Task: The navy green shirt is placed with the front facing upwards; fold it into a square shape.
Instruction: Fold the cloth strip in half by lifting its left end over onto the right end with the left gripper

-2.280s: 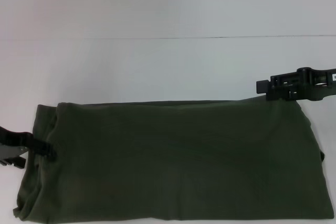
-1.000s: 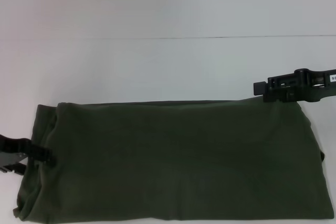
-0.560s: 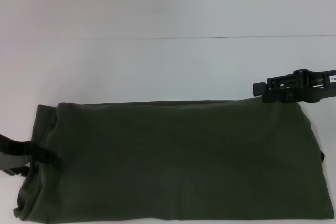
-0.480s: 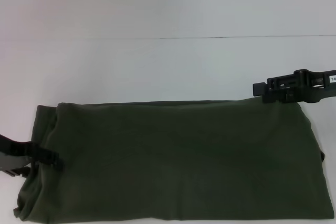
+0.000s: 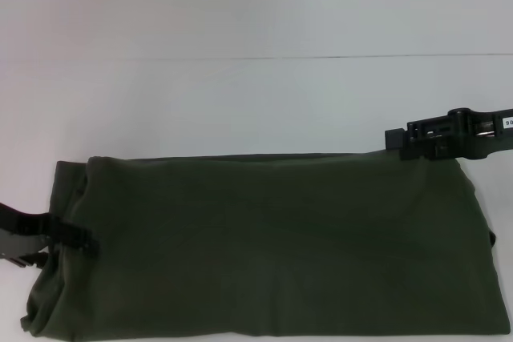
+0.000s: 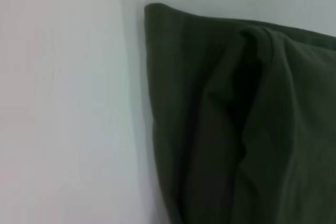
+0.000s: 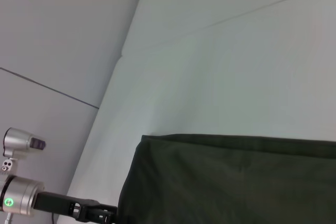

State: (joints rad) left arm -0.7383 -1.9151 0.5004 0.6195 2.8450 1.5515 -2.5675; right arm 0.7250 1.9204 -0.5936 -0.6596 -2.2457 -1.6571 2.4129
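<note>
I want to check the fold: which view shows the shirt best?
The head view: the shirt lies there as a wide folded band, with its near edge just inside the picture. The left wrist view shows one creased corner; the right wrist view shows its far edge.

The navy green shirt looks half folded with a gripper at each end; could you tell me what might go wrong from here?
1. The left gripper sits at the bunched left edge of the navy green shirt; it may catch only some layers, undoing the fold.
2. The right gripper is at the far right corner, so uneven pulling could skew the shirt.
3. The near edge lies just inside the bottom of the head view, so slippage there could go unnoticed.
</note>
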